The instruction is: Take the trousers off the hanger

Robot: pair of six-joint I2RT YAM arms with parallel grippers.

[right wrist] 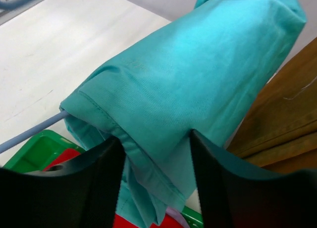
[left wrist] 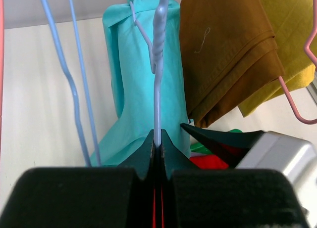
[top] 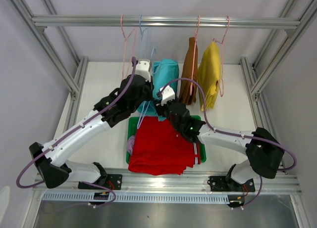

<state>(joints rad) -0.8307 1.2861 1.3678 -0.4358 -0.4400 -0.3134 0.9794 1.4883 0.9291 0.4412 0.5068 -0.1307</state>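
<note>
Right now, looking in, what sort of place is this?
Probably a robotics test cell: a bare aluminium frame around a white table, a left arm and right arm bolted at its edge, yellow trousers on a hanger.

Illumination is bright, even and diffuse in all three views; the white counter [top: 106, 84] carries only faint, soft shadows. The top view is sharp throughout. In the wrist views, the left tool [left wrist: 157, 141] and right tool [right wrist: 156, 139] render blurred at close range, while the blue hanger [left wrist: 157, 65] and teal trousers [right wrist: 198, 69] are in focus.

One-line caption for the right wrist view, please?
Right gripper straddles the teal trousers draped on a blue hanger, brown trousers beside them, green tray below.
</note>
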